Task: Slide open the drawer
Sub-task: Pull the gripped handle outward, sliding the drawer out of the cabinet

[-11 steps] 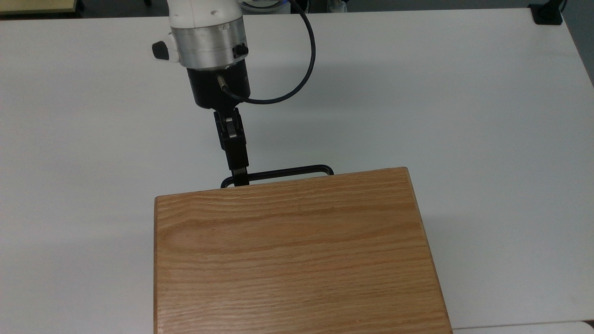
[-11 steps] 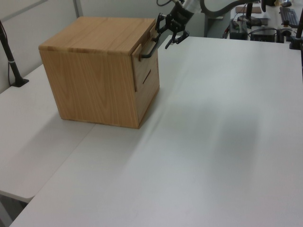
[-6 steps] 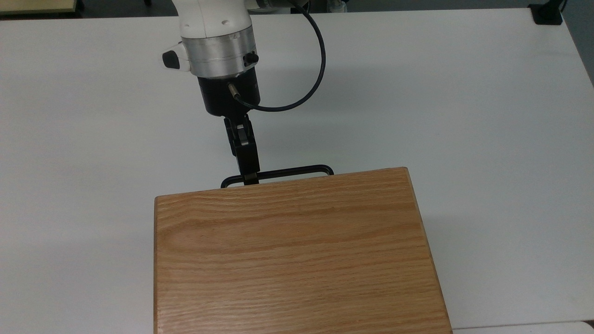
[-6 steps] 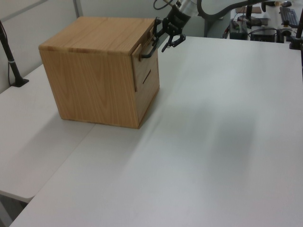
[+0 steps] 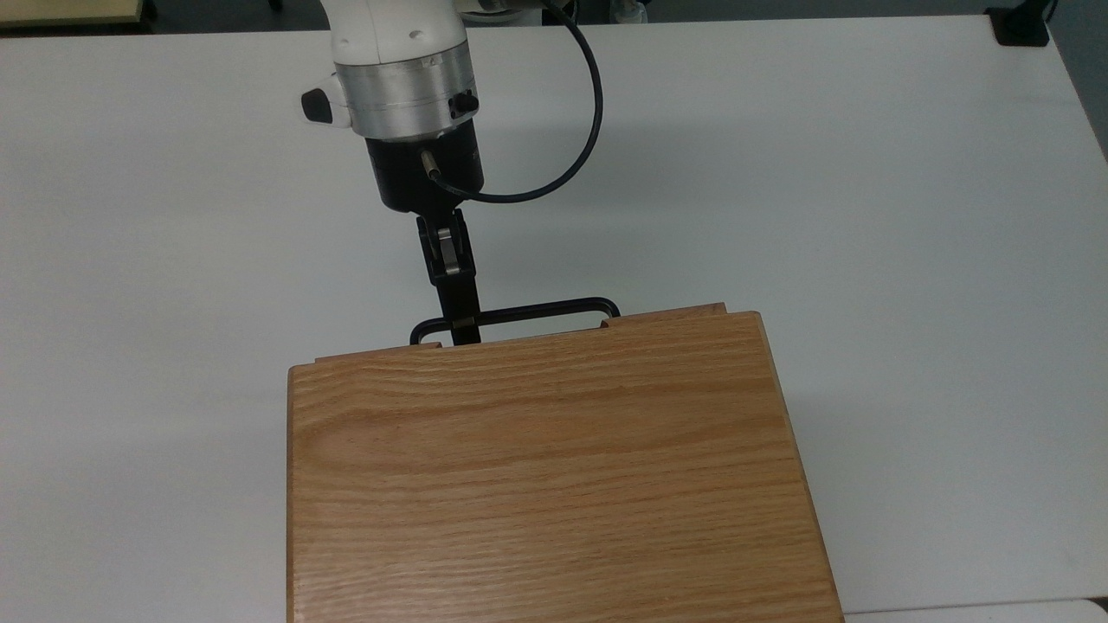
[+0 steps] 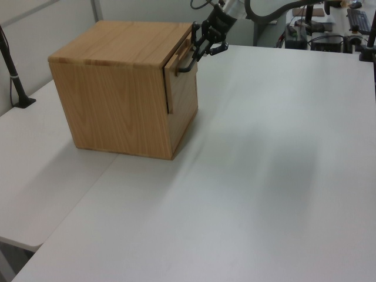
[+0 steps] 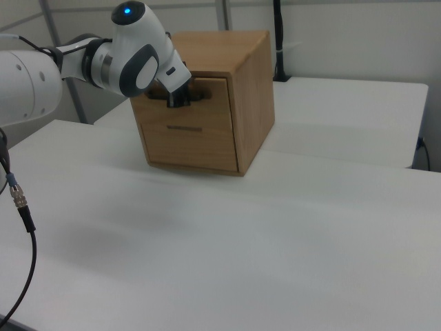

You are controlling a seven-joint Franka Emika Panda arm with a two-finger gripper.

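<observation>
In the top view, the gripper (image 5: 465,327) is clamped on the black handle (image 5: 537,310) near its left end, jaws closed narrowly around the bar; the drawer (image 5: 666,311) pokes slightly past the cabinet top (image 5: 545,467). In the left view, the drawer front (image 6: 182,88) stands just proud below the jaws. In the right view, the arm (image 7: 131,58) covers the grip.

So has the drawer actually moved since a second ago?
Yes. In the top view the drawer front now pokes out past the cabinet top edge, toward the arm, with the end effector on its handle.
</observation>
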